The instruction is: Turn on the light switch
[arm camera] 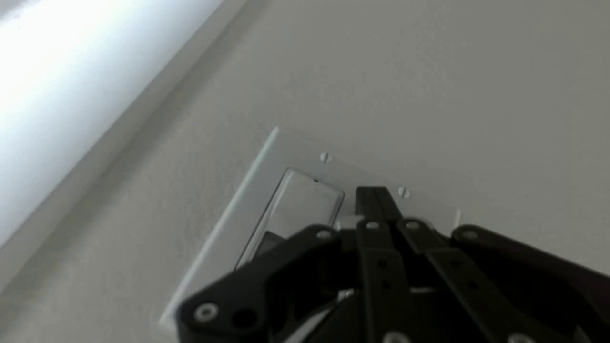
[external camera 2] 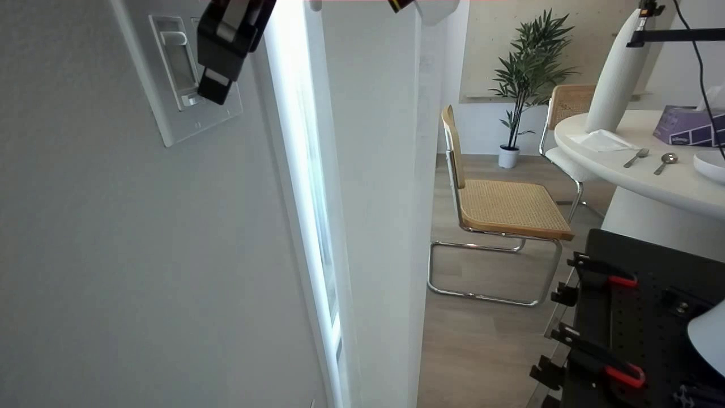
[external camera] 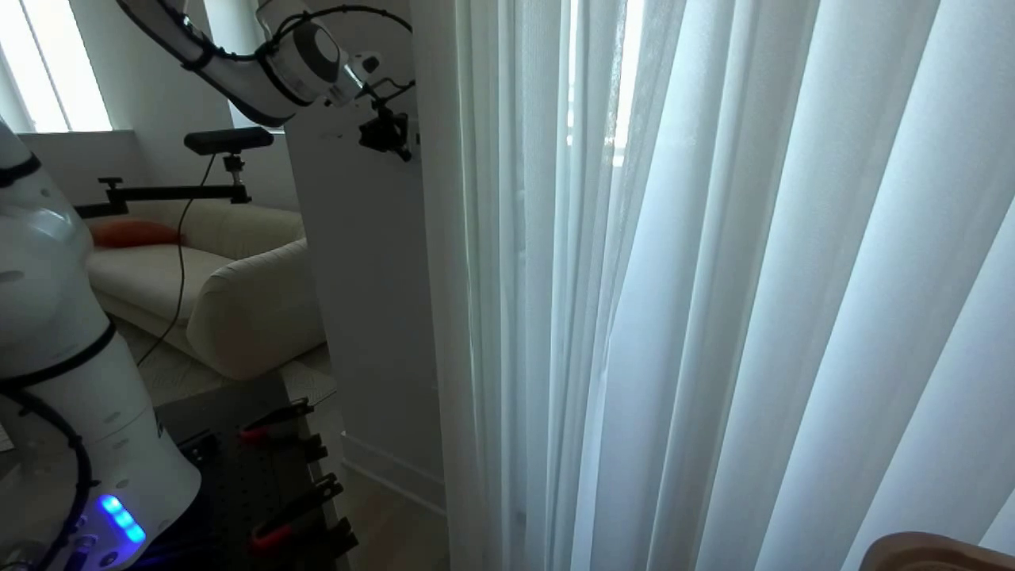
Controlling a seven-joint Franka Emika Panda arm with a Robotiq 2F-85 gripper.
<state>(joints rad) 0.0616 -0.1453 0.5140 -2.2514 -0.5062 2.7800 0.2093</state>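
Cream sofa, white curtains, brownish floor.

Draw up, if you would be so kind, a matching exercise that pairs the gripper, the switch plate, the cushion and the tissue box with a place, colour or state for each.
Column one:
1. gripper
2. switch plate
3. cushion
4. tissue box

Column two:
A. mounted on the wall
B. black, jaws shut
C. purple, on the round table
D. orange, on the sofa

Right pairs: 1-B; 2-A; 3-D; 4-C
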